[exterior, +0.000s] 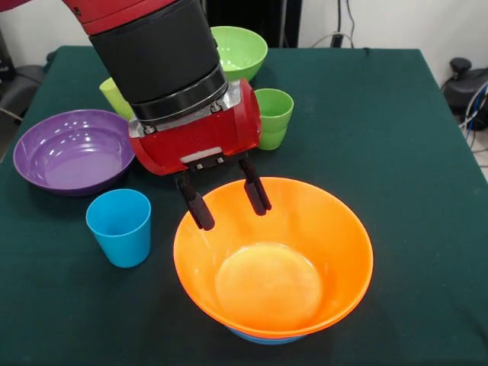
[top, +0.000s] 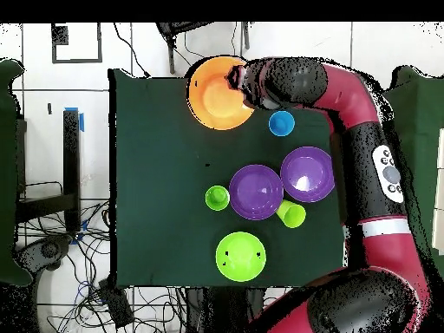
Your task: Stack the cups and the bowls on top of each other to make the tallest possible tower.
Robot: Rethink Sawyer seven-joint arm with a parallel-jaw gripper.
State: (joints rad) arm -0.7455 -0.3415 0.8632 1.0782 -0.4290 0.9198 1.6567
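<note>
While the arm reaches across the green surface (exterior: 412, 137), its pincer (exterior: 226, 200) hangs just above the far rim of the orange bowl (exterior: 305, 229), with the two black fingers (exterior: 256, 194) spread apart and nothing between them. This bowl stands at the surface's edge farthest from the robot's base, and a thin blue rim (exterior: 263, 338) shows under it, so it seems to sit already on another bowl as the start of the tower. The sky blue cup (exterior: 120, 227) stands upright just beside the orange bowl. A purple bowl (exterior: 72, 149) lies near one side edge, and the overhead view shows a second purple bowl (top: 256, 192) near the middle of the surface. The ridged green cup (exterior: 272, 117), the yellow-green cup (exterior: 114, 95) and the green bowl (exterior: 240, 52) are toward the robot's edge. I judge that all these pieces are light, stiff and quite slippery, because the plastic is glossy. A bowl is best taken by pinching its thin rim, one finger inside and one outside. A cup is narrow enough to be pinched across its wall near the top, but it can slide or tip easily if the hold is weak.
</note>
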